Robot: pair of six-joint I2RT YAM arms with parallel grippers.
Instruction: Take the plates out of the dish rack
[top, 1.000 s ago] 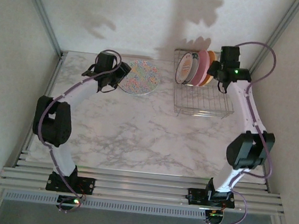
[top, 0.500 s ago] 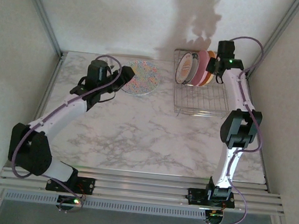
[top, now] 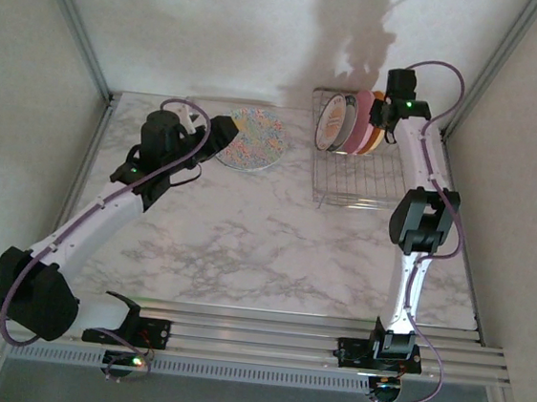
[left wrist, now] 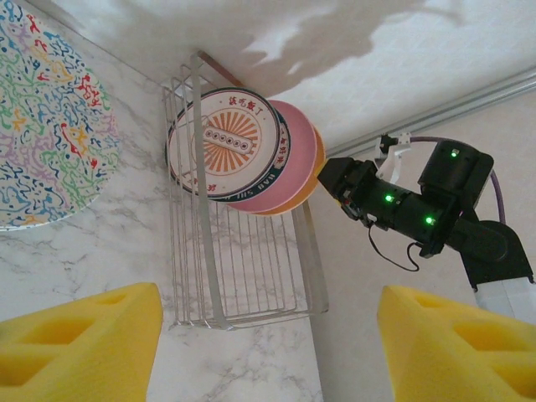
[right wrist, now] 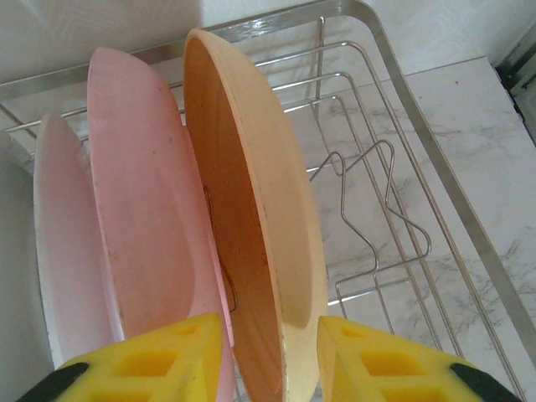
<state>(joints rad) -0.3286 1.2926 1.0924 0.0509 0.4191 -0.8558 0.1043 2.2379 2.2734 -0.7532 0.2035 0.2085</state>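
The table (top: 244, 247) is white marble, with pale walls close around it. At the far right stands the dish rack (top: 361, 184). At least four plates stand on edge in it: a white plate (left wrist: 224, 142) on the left, a dark-rimmed plate and a pink plate (right wrist: 142, 193) in the middle and an orange plate (right wrist: 251, 209) on the right. One speckled plate (top: 251, 139) lies flat on the table at the far left, out of the rack.

Your left gripper (left wrist: 268, 339) hangs just beside the speckled plate. Its pads are wide apart and there is nothing in them. Your right gripper (right wrist: 270, 347) is at the top of the orange plate, with one yellow pad (right wrist: 151, 360) on each side of its edge. I cannot tell if the pads press on the plate or just sit close to it.

Here is what could go wrong. One pad is in the thin gap between the pink plate and the orange plate. If you lift from here, that pad may rub the pink plate. It could tip it onto the dark-rimmed plate or drag it up too.

The pads reach only the edge of the orange plate. It could swing, slip out and fall back into the rack.

The bottom of the plate could also catch on a wire (right wrist: 368, 209). Then the whole rack may slide or come up with it.
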